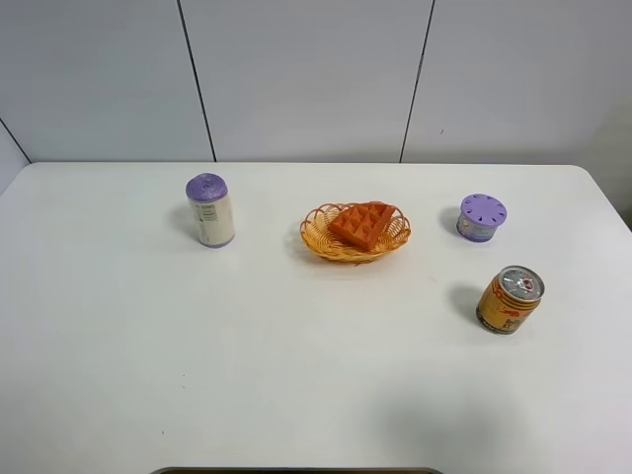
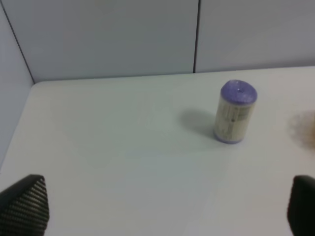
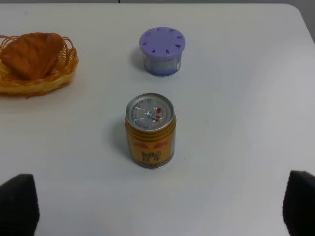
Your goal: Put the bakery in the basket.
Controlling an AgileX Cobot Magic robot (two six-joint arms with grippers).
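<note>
The orange-brown waffle [image 1: 361,223] lies inside the yellow-orange wicker basket [image 1: 314,237] at the table's middle back. Both also show in the right wrist view, the waffle [image 3: 32,54] resting in the basket [image 3: 34,87]. A blurred bit of the basket [image 2: 308,129] shows at the edge of the left wrist view. Neither arm shows in the exterior view. My left gripper [image 2: 162,216] is open and empty, its fingertips [image 2: 24,204] wide apart over bare table. My right gripper [image 3: 157,211] is open and empty, its fingertips [image 3: 17,204] wide apart, well short of the basket.
A white cylinder with a purple lid [image 1: 210,209] [image 2: 235,112] stands left of the basket. A low purple-lidded jar [image 1: 481,217] [image 3: 162,51] stands right of it. A yellow drink can [image 1: 510,299] [image 3: 150,131] stands nearer, in front of my right gripper.
</note>
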